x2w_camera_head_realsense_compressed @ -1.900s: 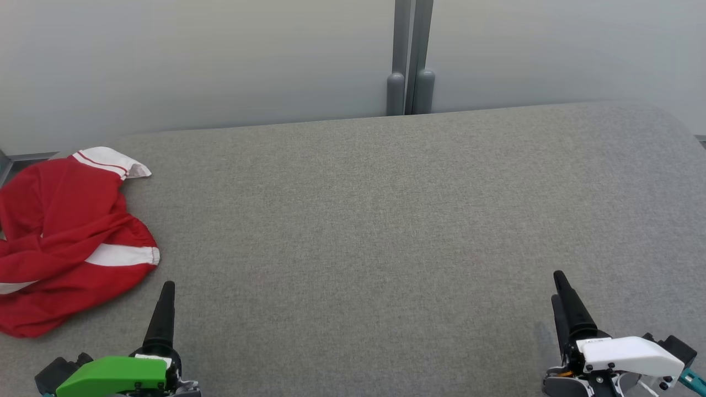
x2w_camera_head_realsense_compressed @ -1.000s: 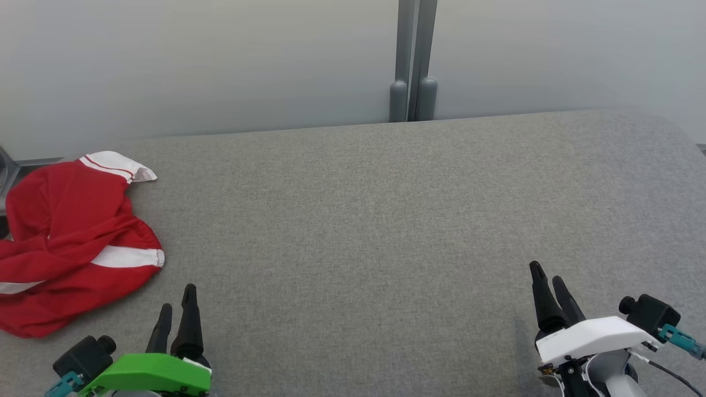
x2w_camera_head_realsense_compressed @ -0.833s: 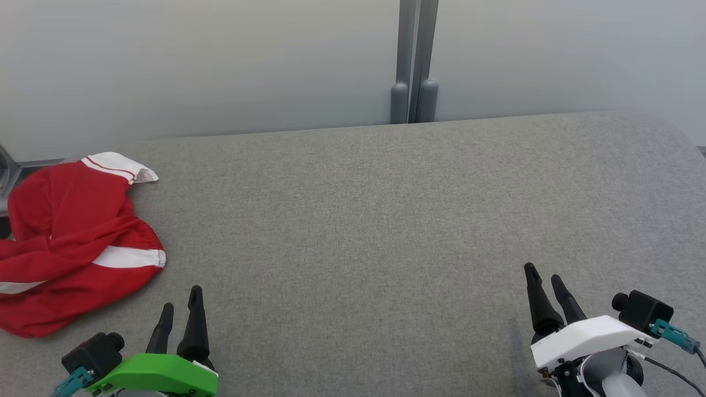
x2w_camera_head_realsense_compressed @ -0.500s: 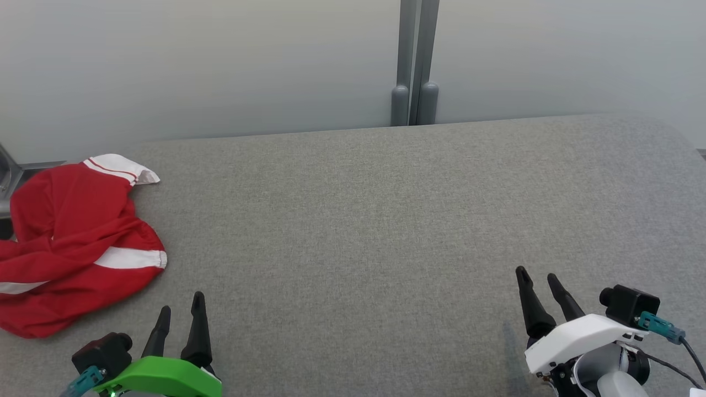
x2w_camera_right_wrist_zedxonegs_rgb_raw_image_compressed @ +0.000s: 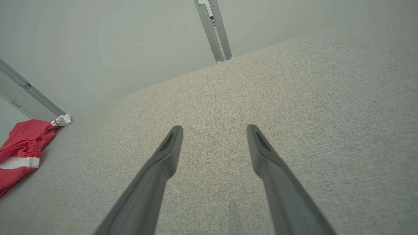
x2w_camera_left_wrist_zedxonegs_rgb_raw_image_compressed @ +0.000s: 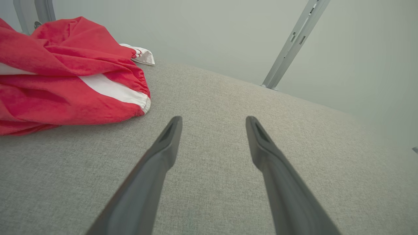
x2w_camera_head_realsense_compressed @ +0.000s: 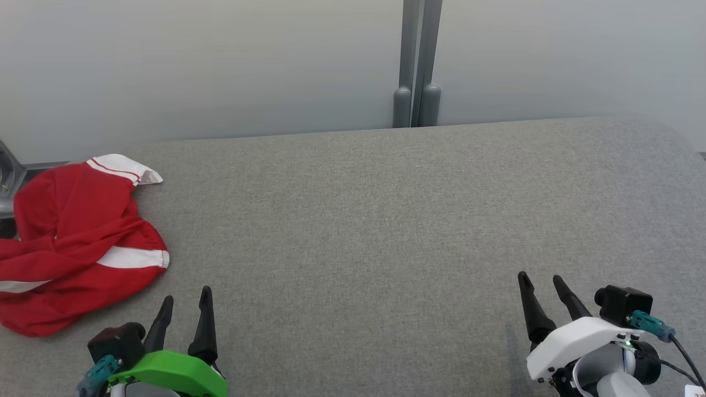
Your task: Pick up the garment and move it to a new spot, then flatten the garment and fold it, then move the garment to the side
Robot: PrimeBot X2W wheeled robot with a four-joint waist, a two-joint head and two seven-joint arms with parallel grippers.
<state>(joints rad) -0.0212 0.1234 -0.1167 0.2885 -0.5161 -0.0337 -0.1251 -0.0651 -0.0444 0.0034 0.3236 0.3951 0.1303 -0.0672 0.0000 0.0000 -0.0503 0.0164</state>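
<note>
Head view: one garment point(x2w_camera_head_realsense_compressed: 77, 242) (crumpled, red); two pincers, left pincer point(x2w_camera_head_realsense_compressed: 186, 295) and right pincer point(x2w_camera_head_realsense_compressed: 539, 277), spread, empty.

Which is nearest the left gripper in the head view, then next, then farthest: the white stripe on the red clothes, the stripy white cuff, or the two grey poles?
1. White stripe on the red garment: just ahead-left of the left gripper.
2. Stripy white cuff: at the garment's far end.
3. Grey poles: beyond the table's far edge, rightward.
</note>
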